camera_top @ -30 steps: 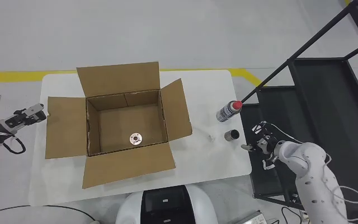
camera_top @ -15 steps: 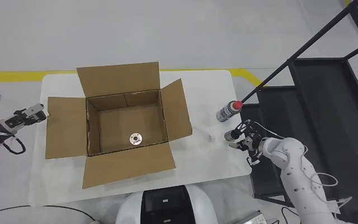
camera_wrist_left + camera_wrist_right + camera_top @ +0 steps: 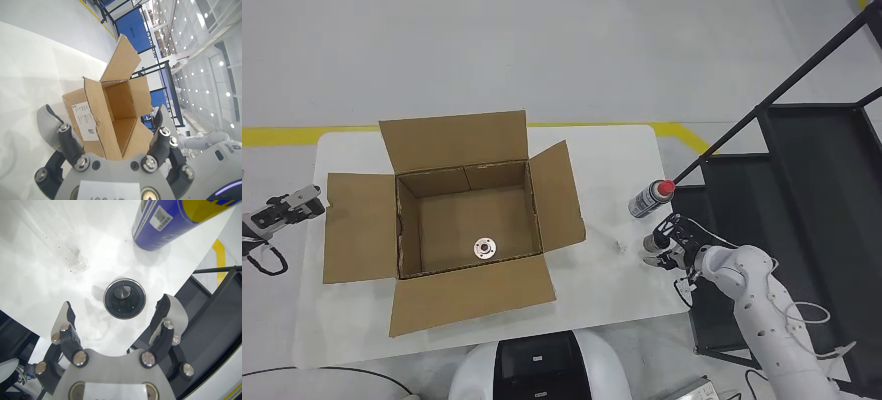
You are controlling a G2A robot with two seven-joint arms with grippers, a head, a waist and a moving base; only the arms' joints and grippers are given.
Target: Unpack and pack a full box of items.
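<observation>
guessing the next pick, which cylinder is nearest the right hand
The short black cylinder, by the open right hand; the tall spray can stands farther off.

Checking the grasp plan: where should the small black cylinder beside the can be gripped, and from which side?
Probably across its round side wall, from above. The cylinder stands upright with free space around it, apart from the can, and the open right tool is lined up over it.

We see a white table (image 3: 602, 150) on a grey floor (image 3: 542, 50), a yellow floor line (image 3: 282, 135) behind it, and black metal steps (image 3: 822, 170) (with a slanting rail (image 3: 802, 74)) just beside one end.
</observation>
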